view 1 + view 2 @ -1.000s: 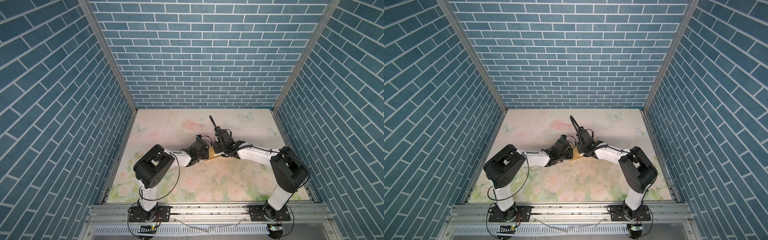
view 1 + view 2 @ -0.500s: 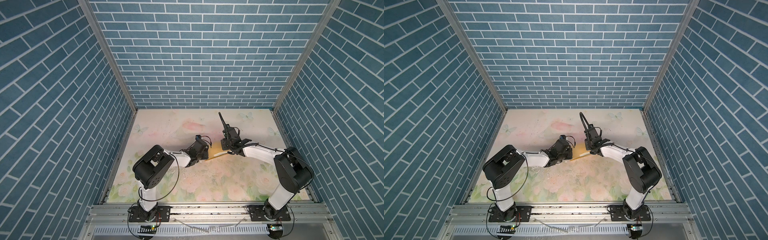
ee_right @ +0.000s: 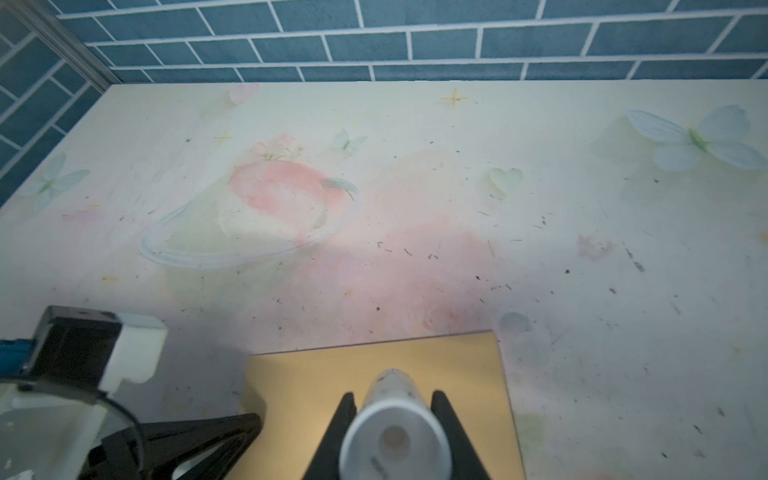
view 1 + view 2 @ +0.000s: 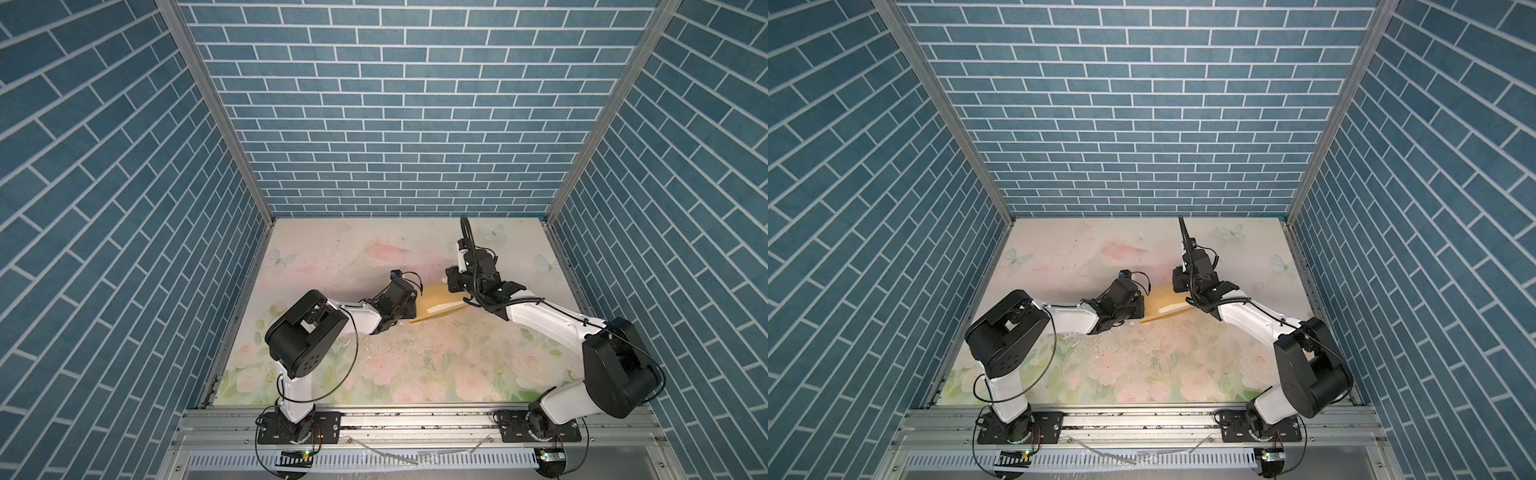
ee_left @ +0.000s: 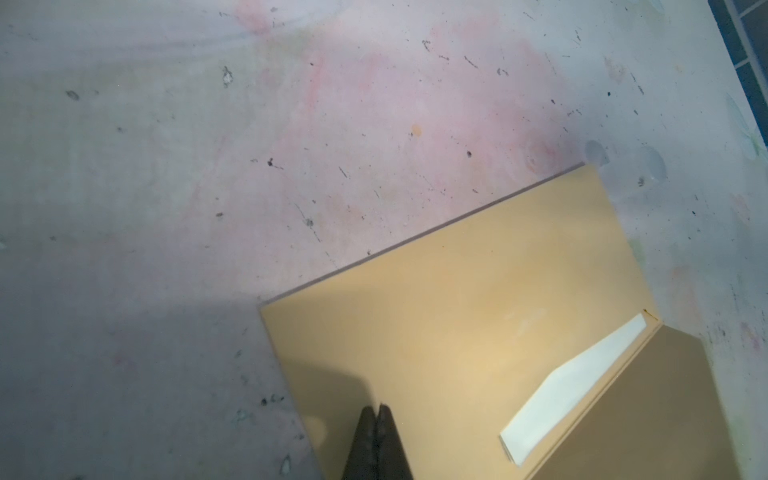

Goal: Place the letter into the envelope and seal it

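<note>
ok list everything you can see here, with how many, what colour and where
envelope: one, mustard yellow, flat on the table between the two grippers, flap open
pale strip: one, whitish, along the envelope's mouth by the flap fold
stick: one, white cylinder, held over the envelope
table: one, pastel floral print, scuffed
walls: three, blue brick pattern, around the table
left gripper: one, black, shut, tips at the envelope's edge
right gripper: one, black, shut on the stick

Twin high front views downward; wrist cameras close above shared envelope (image 5: 457,332).
</note>
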### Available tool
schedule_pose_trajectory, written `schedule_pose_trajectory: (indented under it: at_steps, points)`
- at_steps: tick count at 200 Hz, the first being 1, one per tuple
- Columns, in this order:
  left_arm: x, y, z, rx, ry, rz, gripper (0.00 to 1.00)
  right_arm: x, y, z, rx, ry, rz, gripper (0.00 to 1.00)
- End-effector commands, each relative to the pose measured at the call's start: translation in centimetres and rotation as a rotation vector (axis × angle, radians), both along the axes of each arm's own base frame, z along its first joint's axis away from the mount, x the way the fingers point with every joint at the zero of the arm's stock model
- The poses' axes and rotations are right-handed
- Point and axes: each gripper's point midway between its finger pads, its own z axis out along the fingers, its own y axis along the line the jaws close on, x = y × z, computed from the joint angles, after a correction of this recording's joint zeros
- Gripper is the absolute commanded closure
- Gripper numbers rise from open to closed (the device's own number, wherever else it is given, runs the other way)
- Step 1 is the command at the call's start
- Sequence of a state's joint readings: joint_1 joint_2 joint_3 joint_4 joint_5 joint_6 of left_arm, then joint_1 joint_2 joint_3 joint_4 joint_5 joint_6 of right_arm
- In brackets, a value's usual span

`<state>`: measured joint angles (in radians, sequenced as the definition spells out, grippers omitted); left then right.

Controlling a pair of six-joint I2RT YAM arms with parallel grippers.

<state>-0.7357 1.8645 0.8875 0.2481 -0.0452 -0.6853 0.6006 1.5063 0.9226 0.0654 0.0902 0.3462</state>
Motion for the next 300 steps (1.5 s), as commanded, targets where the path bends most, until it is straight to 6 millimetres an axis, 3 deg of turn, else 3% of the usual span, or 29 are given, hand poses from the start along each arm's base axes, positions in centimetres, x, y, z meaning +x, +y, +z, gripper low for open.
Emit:
schedule_pose_trajectory:
  at_steps: [1, 61, 99, 144, 196, 300]
  points:
    - [-3.9, 5.1, -6.0, 0.214, 0.198, 0.033, 1.00, -0.2, 2.8, -0.8, 0.062, 0.050, 0.058, 1.00]
    - [-4.0, 5.0, -6.3, 0.211, 0.200, 0.029, 1.00, -1.2, 6.7, -3.7, 0.004, 0.105, 0.138, 1.00]
    - [-4.0, 5.0, -6.3, 0.208, 0.201, 0.032, 1.00, -1.4, 7.0, -5.6, -0.074, 0.126, 0.146, 1.00]
    - [-4.0, 5.0, -6.3, 0.208, 0.201, 0.033, 1.00, -1.3, 4.4, -7.3, -0.244, 0.127, 0.105, 1.00]
    - [-4.1, 5.1, -6.4, 0.213, 0.205, 0.034, 1.00, -0.9, 1.3, -8.0, -0.399, 0.108, 0.035, 1.00]
    - [-4.1, 5.2, -6.2, 0.216, 0.205, 0.037, 1.00, -0.3, -5.7, -9.7, -0.507, 0.168, -0.197, 1.00]
